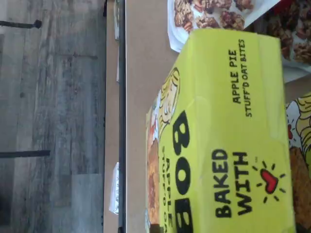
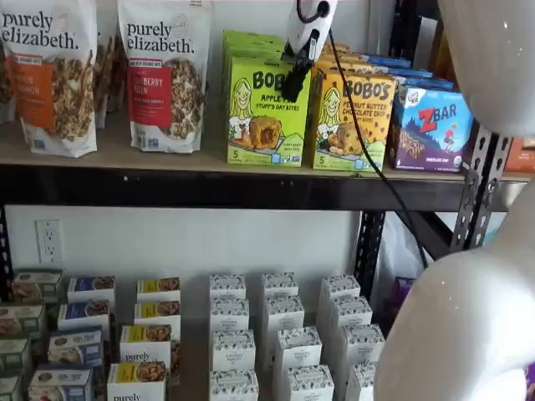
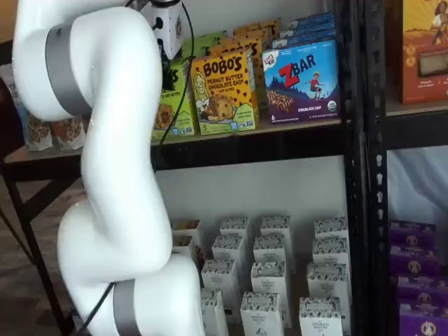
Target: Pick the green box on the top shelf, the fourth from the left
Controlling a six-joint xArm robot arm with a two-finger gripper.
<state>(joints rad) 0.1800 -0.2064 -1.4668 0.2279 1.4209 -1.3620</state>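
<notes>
The lime-green cardboard carton of Bobo's apple pie oat bites (image 2: 266,113) stands upright at the front edge of the long tan wood-look top shelf with its black metal beam (image 2: 209,185). More green cartons line up behind it. At its 3 o'clock, just beside it, stands a yellow-orange Bobo's peanut butter carton (image 2: 353,121); at its 9 o'clock, a little apart, a white granola pouch with a red label (image 2: 163,75).

The white-bodied gripper with black fingers (image 2: 296,81) hangs in front of the carton's upper right part, at about its 1 o'clock. The fingers show side-on, so no gap can be made out in the shelf views; the jaws stand at their widest and nothing sits between them. The wrist view looks closely onto the carton's lid panel (image 1: 233,136).

The carton is probably light and fairly stiff, thin board that would dent under hard squeezing. Its printed faces look smooth and may slip. The best hold is likely across the two narrow side walls near the top, though the tight gap to the orange carton leaves little room for a finger.
</notes>
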